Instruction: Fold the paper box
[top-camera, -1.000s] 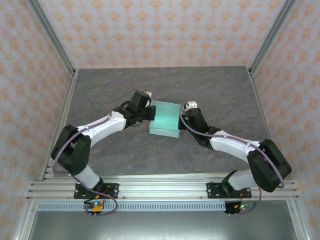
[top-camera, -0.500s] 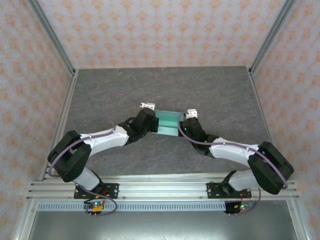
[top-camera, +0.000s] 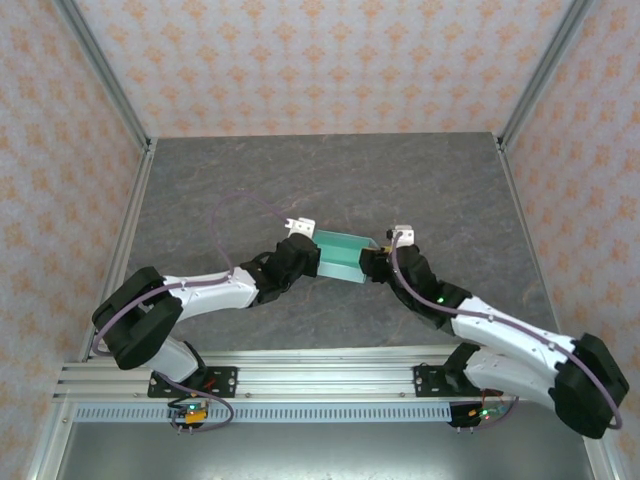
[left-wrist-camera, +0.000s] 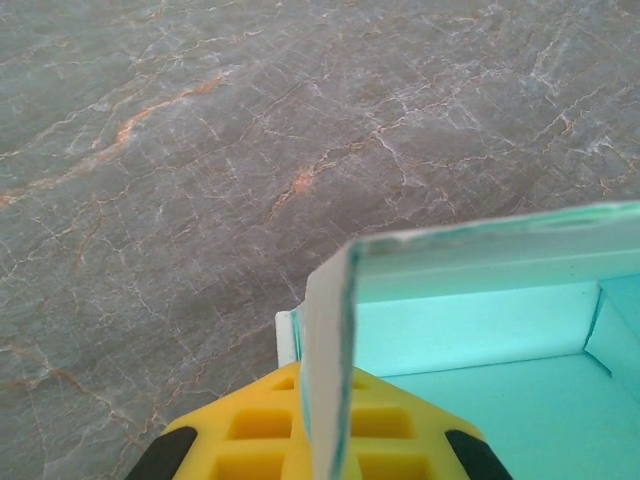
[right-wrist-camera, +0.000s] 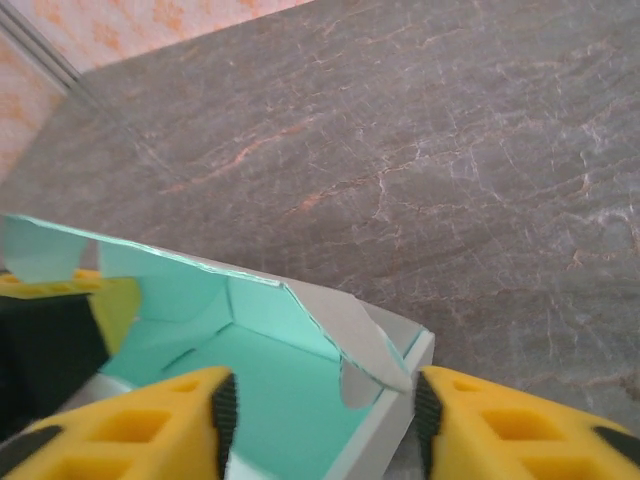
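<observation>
The left hand (left-wrist-camera: 325, 425) pinches the left wall of the paper box (top-camera: 340, 256); the right hand (right-wrist-camera: 320, 400) straddles its right end, spread.

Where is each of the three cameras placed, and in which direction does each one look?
Top external: above and behind the bases, looking down on the table; both arms show, left gripper and right gripper at the paper box.
Left wrist: on the left arm, looking along its yellow fingers, shut on a box wall.
Right wrist: on the right arm, looking between its open yellow fingers into the box.
Shared: all three see box and table.
</observation>
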